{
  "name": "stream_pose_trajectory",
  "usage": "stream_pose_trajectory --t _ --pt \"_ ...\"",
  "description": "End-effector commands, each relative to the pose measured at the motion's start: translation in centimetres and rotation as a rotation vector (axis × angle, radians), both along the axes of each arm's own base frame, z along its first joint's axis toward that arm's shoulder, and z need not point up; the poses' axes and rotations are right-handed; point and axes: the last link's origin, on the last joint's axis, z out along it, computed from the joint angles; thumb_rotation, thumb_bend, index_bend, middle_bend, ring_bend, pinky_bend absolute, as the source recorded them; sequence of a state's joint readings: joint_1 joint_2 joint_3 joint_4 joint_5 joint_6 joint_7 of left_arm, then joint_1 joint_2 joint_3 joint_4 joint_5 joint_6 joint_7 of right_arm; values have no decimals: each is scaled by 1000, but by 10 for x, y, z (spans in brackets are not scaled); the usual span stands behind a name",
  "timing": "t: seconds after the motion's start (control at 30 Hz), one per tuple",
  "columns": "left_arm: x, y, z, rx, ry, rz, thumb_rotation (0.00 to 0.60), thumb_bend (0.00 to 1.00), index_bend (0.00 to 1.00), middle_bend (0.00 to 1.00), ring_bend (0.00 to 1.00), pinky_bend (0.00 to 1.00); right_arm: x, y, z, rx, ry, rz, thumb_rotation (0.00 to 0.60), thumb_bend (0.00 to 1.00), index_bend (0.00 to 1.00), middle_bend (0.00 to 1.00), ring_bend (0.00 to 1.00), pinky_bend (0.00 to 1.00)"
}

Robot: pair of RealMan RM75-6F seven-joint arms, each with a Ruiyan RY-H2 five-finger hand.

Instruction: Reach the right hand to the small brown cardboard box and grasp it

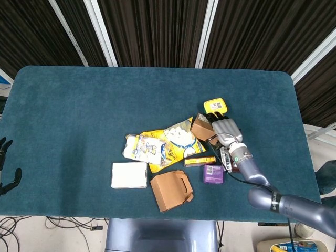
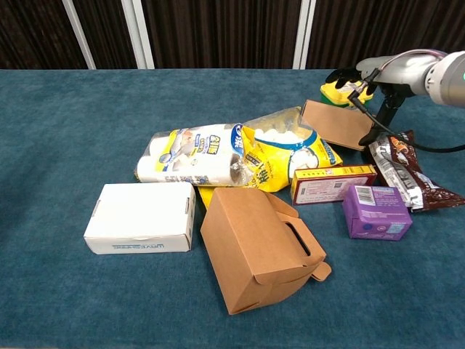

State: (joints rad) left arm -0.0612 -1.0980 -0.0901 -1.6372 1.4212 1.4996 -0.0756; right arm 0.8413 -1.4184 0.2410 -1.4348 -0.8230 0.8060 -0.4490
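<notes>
The small brown cardboard box point(image 1: 201, 128) point(image 2: 335, 123) lies tilted among the clutter, just in front of a yellow container point(image 1: 215, 106). My right hand point(image 1: 224, 127) point(image 2: 372, 81) hovers over the box's right end with its fingers spread towards the yellow container. In the chest view its thumb hangs down beside the box's right edge. I cannot tell whether any part of the hand touches the box, and it holds nothing. My left hand point(image 1: 5, 167) shows at the far left edge of the head view, off the table, with its fingers apart.
A yellow snack bag point(image 1: 176, 142) and a white-blue pack point(image 2: 187, 161) lie left of the box. A purple box point(image 2: 375, 211), a thin red-yellow carton point(image 2: 333, 182) and a dark wrapper point(image 2: 407, 178) lie in front of it. Nearer me are a white box point(image 1: 128, 175) and a larger brown carry box point(image 2: 258, 246).
</notes>
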Motion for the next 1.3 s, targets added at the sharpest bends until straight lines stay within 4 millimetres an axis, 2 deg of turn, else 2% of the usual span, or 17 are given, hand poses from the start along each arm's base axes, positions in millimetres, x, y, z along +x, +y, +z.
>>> stream_pose_trajectory --t 0.03,0.17,0.5,0.63,0.7,0.83,1.03,1.3 --pt "0 1 1 0 0 0 600 465 0 0 37 16 1 -2 -11 -45 1 1 600 36 60 140 89 185" --pt "0 0 1 0 -2 0 600 465 0 0 37 16 0 -1 -20 -91 -8 -6 600 35 98 180 141 185" --pt "-1 1 2 0 -6 1 600 465 0 0 37 16 -1 3 -39 -118 -6 -8 600 33 110 184 145 185" --pt "-2 1 3 3 -7 2 600 465 0 0 37 16 0 0 -38 -163 44 24 600 33 138 211 186 185" --pt "-2 0 3 3 -7 3 600 465 0 0 37 16 0 -1 -37 -188 54 35 600 48 169 249 238 187" --pt "-2 1 3 2 -6 3 600 465 0 0 37 16 -2 -3 -35 -208 69 42 600 88 207 295 306 242" --pt "-2 0 4 4 -7 4 600 465 0 0 37 16 -8 -6 -29 -260 87 55 600 97 216 301 316 245" --pt "-1 0 3 -3 -3 7 600 465 0 0 37 16 -13 -3 -27 -248 45 57 600 96 240 322 339 244"
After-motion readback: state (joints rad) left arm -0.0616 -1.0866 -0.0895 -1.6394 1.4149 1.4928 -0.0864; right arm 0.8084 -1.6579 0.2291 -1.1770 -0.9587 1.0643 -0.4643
